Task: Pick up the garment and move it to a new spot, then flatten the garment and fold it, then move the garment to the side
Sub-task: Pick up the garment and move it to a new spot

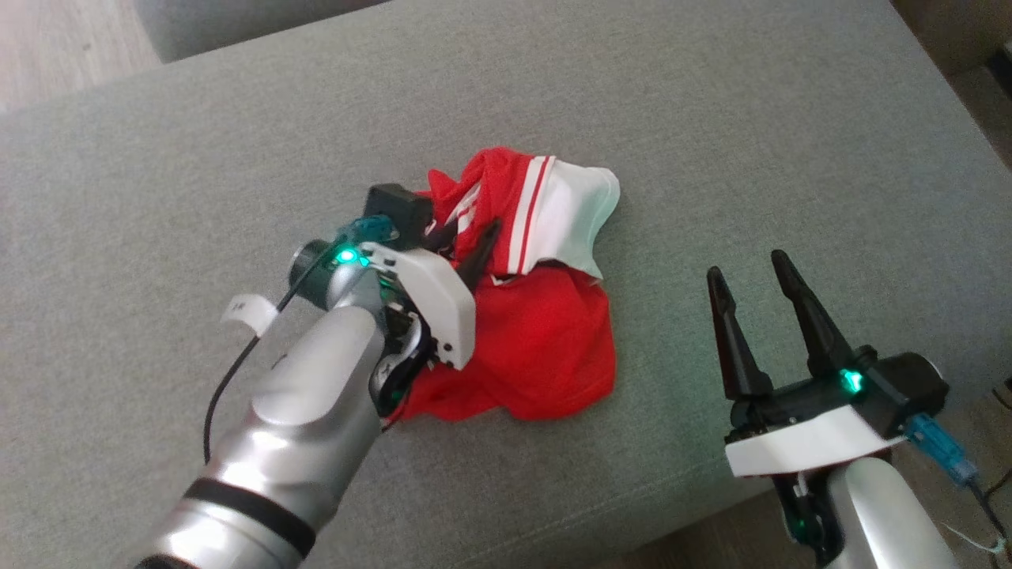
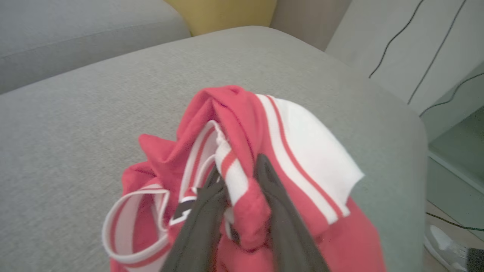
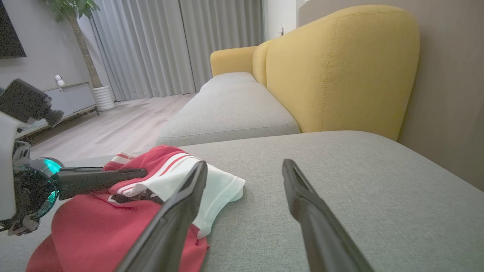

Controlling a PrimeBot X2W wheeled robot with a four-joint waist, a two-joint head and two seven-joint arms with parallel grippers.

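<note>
- Dark long fingers of the left gripper [image 2: 239,166] are being shown nearest, at the bottom centre of the left wrist frame. They are standing partly apart, with a bunched fold of the crumpled red mesh-cloth garment [image 2: 242,117], white-striped and white-panelled, between them.
- Whether that fold is being pinched or merely straddled cannot be told.
- At the centre of the head frame the garment is lying in a heap on the broad grey woven sofa cushion [image 1: 198,158], its white panel toward the heap's upper right.
- At the lower right of the head frame the right gripper [image 1: 748,264] is being held wide open and empty, near the heap but apart from it.
- Placing at the new spot is judged to be nearly done. Flattening is being taken as the step in hand, since nothing is spread yet.
- A single hem should be sought rather than a bunch, and the striped white edge is looking like the easiest one to find.
- Two grips set well apart along one edge are being advised, one for each gripper.
- The cloth should be drawn outward low over the cushion and lifted slightly, since thin cloth is likely to drag on the weave.
</note>
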